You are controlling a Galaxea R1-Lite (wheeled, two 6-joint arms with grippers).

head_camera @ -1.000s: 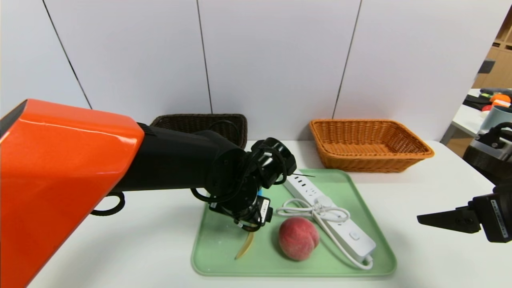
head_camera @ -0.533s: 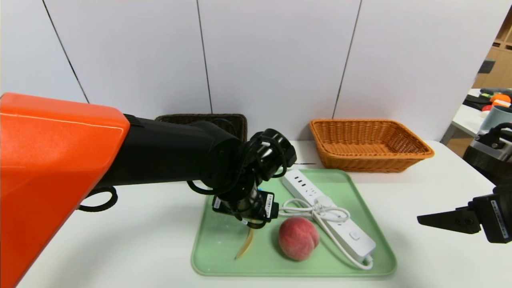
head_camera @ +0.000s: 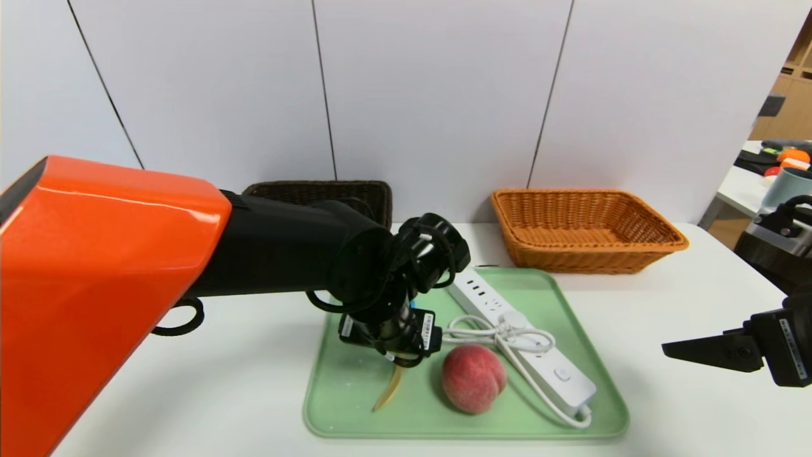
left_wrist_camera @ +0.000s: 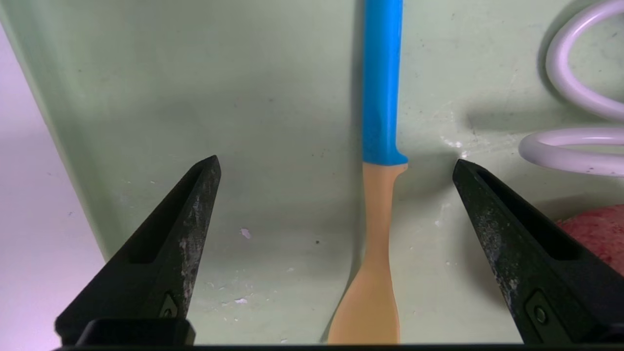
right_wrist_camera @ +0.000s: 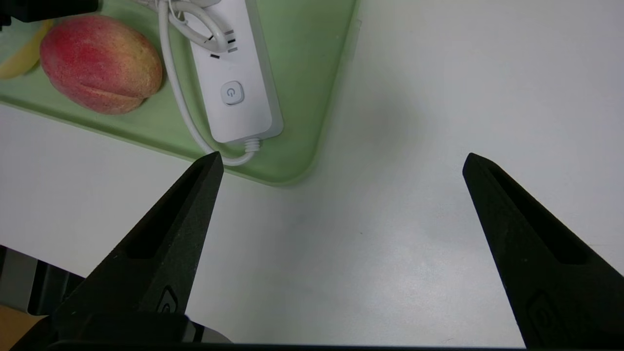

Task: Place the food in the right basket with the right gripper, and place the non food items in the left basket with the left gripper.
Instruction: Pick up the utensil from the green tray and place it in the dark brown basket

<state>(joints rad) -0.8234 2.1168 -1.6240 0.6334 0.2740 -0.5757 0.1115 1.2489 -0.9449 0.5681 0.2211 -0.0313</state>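
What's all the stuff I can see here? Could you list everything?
Tray: one, pale green, table centre.
Peach: one, red, on tray.
Power strip: one, white, corded, on tray beside peach.
Spatula: one, blue handle, tan blade, on tray.
Baskets: dark brown back left, orange back right.
Table: one, white.
Left gripper: open, above spatula.
Right gripper: open, over bare table, right of tray.

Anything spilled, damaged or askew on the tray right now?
Nothing serious. The green tray has pale specks and smudges around the blue-handled spatula, and the power strip lies diagonally with its cord loosely looped. The peach looks intact.
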